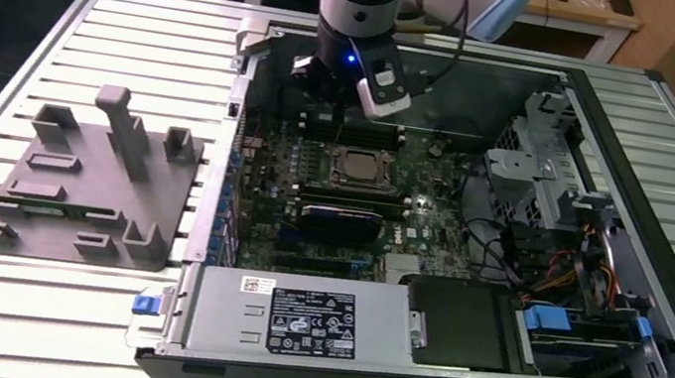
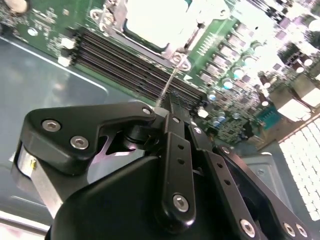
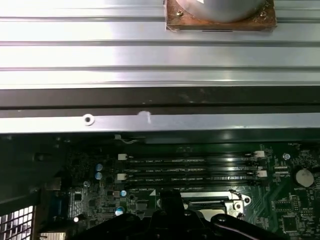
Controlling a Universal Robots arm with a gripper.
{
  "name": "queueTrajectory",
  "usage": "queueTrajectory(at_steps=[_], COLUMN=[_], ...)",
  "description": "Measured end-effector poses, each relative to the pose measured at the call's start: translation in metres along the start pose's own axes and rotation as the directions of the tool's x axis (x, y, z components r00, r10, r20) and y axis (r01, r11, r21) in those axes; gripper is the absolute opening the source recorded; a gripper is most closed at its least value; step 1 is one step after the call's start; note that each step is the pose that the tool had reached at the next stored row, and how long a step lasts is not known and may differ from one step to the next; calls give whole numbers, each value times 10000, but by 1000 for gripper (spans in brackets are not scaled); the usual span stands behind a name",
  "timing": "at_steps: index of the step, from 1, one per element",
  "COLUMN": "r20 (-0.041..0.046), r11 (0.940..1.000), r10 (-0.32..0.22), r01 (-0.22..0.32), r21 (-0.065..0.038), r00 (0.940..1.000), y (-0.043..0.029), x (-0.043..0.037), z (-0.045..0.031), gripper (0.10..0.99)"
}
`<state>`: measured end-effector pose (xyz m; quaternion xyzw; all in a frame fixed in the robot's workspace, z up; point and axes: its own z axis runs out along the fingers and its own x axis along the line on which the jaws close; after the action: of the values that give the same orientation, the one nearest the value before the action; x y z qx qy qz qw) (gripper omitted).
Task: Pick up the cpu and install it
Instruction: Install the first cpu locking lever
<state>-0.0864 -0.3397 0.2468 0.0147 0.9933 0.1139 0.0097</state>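
Note:
The cpu [image 1: 355, 166], a flat square with a pale metal top, lies inside the black-framed socket on the green motherboard of the open computer case. In the second wrist view the cpu [image 2: 150, 20] shows as a bright square under the socket's metal frame. My gripper [image 1: 345, 115] hangs from the arm over the memory slots [image 1: 353, 131], just behind the socket and apart from the chip. The gripper's black body [image 2: 169, 102] fills the foreground there, with nothing seen held in it. In the first wrist view the socket's frame corner [image 3: 235, 202] lies beside the gripper [image 3: 172, 200].
A grey plastic fixture tray [image 1: 85, 181] lies on the slatted metal table [image 1: 147, 30] at the exterior view's left. Inside the case are a power supply [image 1: 305, 320], a drive cage [image 1: 541, 169] and cables. The case's rear wall [image 3: 160, 122] stands close behind the memory slots [image 3: 190, 167].

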Motion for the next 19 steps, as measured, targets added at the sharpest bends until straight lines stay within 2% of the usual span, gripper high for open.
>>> queueTrajectory(at_steps=[10,19], r20=[11,14], r11=[10000,10000], r10=[52,53], r01=[-52,-53], r21=[2,13], r00=[10000,10000], y=[5,4], x=[-214,-220], z=[5,13], gripper=[106,106])
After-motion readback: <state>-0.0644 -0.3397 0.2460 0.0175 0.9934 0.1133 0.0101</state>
